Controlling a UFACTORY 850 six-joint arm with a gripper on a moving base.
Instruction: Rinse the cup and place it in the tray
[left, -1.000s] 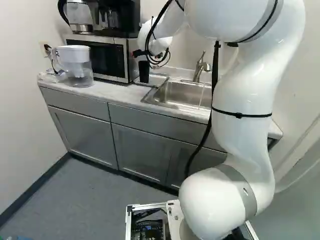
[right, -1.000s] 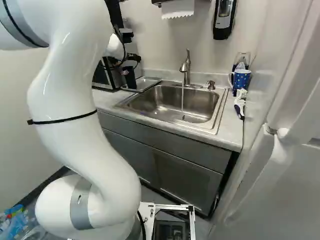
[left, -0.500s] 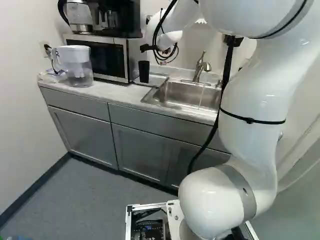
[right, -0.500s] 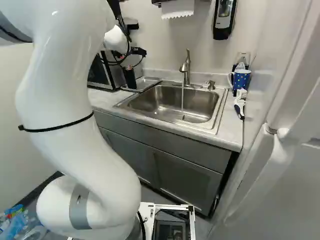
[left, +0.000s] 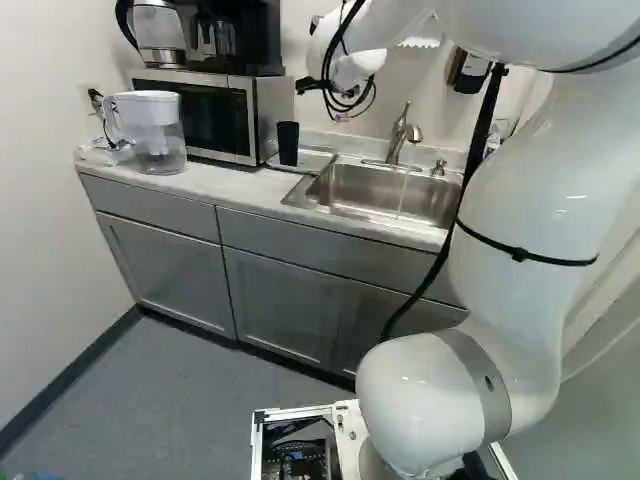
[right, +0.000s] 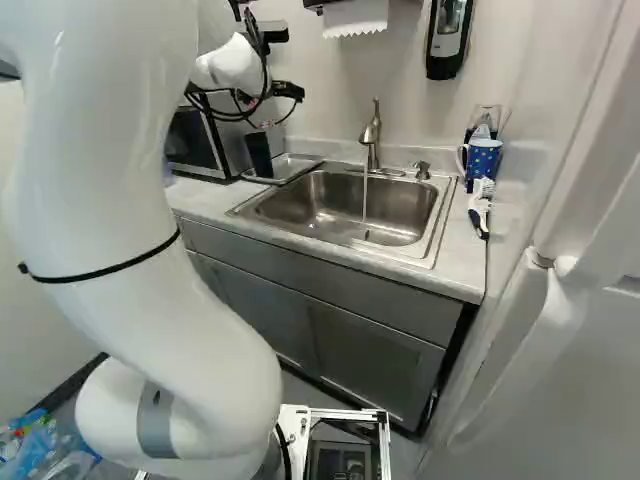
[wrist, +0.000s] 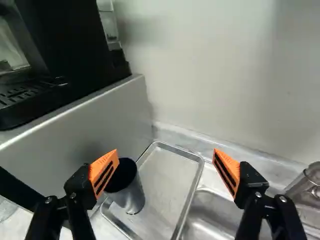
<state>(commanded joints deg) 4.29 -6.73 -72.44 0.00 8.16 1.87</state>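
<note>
one cup (left: 288, 143), dark, stands in the metal tray (wrist: 170, 180), close to the tray's microwave-side edge, toward its front corner. tray sits near the tabletop's (left: 225, 182) back edge, between microwave (left: 265, 110) and sink (right: 330, 205). claw (right: 288, 92) spread wide above, orange pads (wrist: 104, 172) well apart, cup free of it. tap (right: 370, 140) running, thin stream into the sink. spotted blue mug (right: 483, 158) at the tabletop's right edge; water pitcher (left: 155, 125) toward the left edge.

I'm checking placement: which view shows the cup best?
The wrist view: it shows the cup closer, open mouth and base, in the tray. Both base views show it smaller, side-on, beside the microwave.
</note>
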